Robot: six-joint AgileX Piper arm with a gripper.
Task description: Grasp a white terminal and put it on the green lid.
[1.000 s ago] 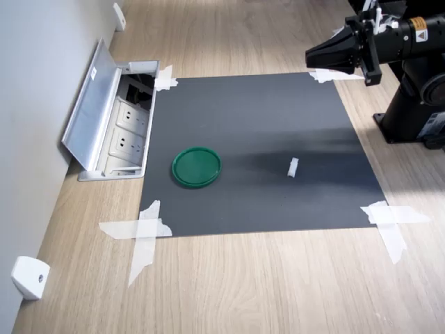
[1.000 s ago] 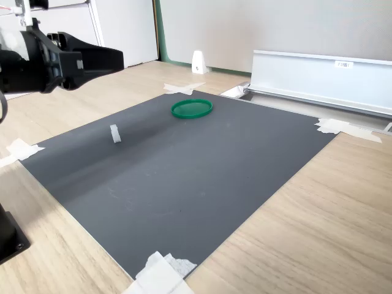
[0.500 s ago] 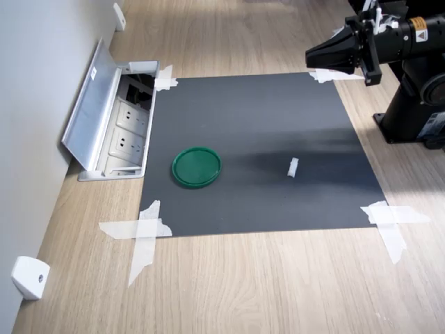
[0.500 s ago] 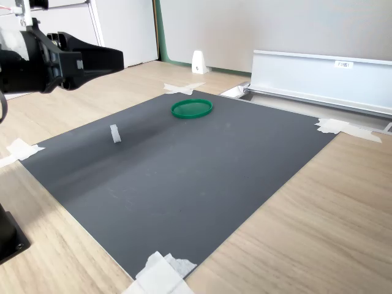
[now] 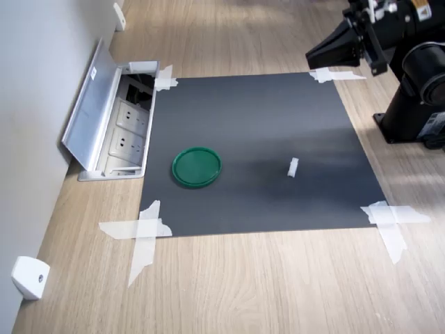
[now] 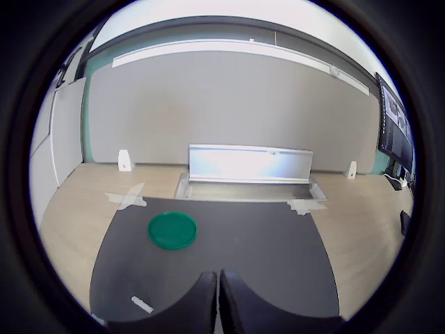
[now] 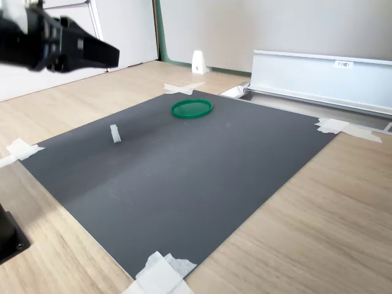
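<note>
The white terminal (image 5: pixel 293 167) lies alone on the black mat (image 5: pixel 264 118), to the right of the green lid (image 5: pixel 197 166) in the first exterior view. The second exterior view shows the terminal (image 7: pixel 114 133) left of and nearer than the lid (image 7: pixel 192 108). My gripper (image 5: pixel 311 54) hangs high over the mat's far right corner in the first exterior view, well away from both. In the wrist view its fingers (image 6: pixel 201 306) press together with nothing between them, and the lid (image 6: pixel 172 230) and terminal (image 6: pixel 142 304) lie below. In the second exterior view the gripper (image 7: pixel 115 56) is at the upper left.
An open floor socket box (image 5: pixel 128 129) with a raised metal cover (image 5: pixel 87 111) borders the mat on the first exterior view's left. White tape strips (image 5: pixel 142 229) hold the mat's corners. A white wedge piece (image 5: pixel 29 277) sits by the wall. The arm's black base (image 5: pixel 410 111) stands at the right.
The gripper has stayed high above the mat's corner in both exterior views. The terminal and lid have not moved.
</note>
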